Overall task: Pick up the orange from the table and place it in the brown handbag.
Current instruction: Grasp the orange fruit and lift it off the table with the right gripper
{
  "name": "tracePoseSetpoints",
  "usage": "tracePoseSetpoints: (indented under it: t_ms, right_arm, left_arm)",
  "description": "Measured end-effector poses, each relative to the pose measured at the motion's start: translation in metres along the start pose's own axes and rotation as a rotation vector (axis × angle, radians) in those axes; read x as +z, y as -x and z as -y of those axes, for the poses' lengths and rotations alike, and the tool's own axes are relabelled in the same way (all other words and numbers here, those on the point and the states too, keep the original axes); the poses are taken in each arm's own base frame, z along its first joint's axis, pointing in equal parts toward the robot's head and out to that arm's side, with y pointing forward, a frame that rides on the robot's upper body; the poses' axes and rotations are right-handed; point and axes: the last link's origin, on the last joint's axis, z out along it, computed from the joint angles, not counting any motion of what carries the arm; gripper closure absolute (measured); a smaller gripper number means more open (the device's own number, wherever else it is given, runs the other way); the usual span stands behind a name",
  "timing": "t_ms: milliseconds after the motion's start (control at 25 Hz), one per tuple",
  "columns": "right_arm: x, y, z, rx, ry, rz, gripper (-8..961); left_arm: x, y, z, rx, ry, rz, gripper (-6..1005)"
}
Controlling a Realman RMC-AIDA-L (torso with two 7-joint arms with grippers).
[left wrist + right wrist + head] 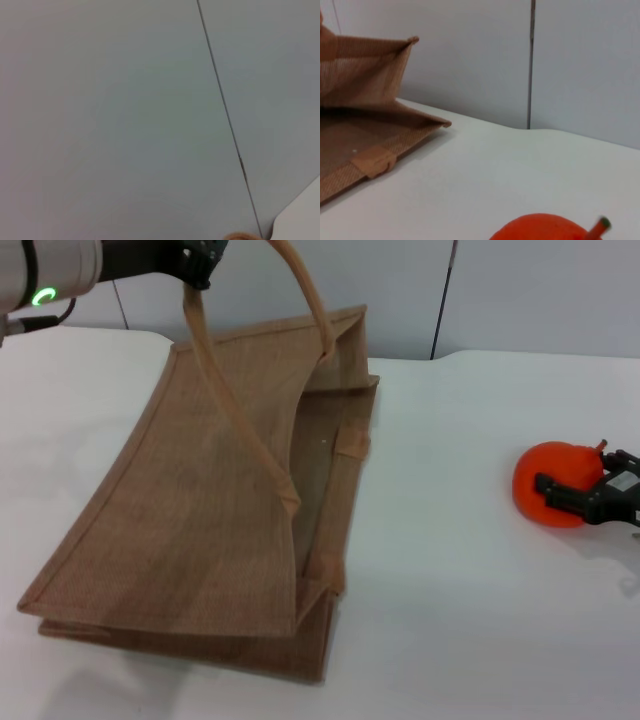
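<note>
Orange (548,483) on table (460,570), clamped by right gripper (572,494).
Left gripper (197,265) grips 1 handle (215,370), holding brown handbag (200,510) mouth open.

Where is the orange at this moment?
In the head view, the round bright orange fruit lies on the white table, right of the brown woven handbag, at the right hand.

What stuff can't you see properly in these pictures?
- Right gripper: head view's edge cuts its arm off; grip on the orange unclear.
- Left gripper: cropped at the top, by the brown handbag handle.
- Bag floor: shadowed.
- Left wrist view: mostly wall.
</note>
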Motion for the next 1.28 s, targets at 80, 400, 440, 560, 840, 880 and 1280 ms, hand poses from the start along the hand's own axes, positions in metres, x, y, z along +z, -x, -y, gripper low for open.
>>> tracePoseSetpoints:
  t_ms: [80, 400, 440, 560, 840, 880, 1280]
  right_arm:
    - [0.0, 0.001, -0.001, 0.003, 0.011, 0.004, 128]
    - [-0.005, 0.029, -0.01, -0.019, 0.104, 0.102, 345]
    - [-0.006, 0.033, -0.01, -0.02, 0.111, 0.112, 368]
    - [-0.006, 0.043, -0.013, -0.026, 0.136, 0.131, 435]
    - [-0.008, 0.046, -0.013, -0.038, 0.147, 0.136, 593]
    - [-0.008, 0.047, -0.013, -0.037, 0.148, 0.14, 673]
    - [-0.012, 0.046, -0.003, 0.007, 0.107, 0.142, 730]
  left_arm:
    - [-0.001, -0.001, 0.0, 0.002, -0.002, -0.006, 866]
    - [-0.005, -0.009, -0.001, 0.023, -0.004, -0.028, 866]
    - [-0.005, -0.01, -0.001, 0.026, -0.003, -0.032, 866]
    - [-0.005, -0.012, -0.002, 0.035, 0.0, -0.041, 866]
    - [-0.005, -0.013, -0.002, 0.039, -0.001, -0.042, 865]
    - [-0.005, -0.012, -0.002, 0.039, -0.003, -0.04, 865]
    - [-0.004, -0.009, -0.001, 0.037, -0.004, -0.029, 865]
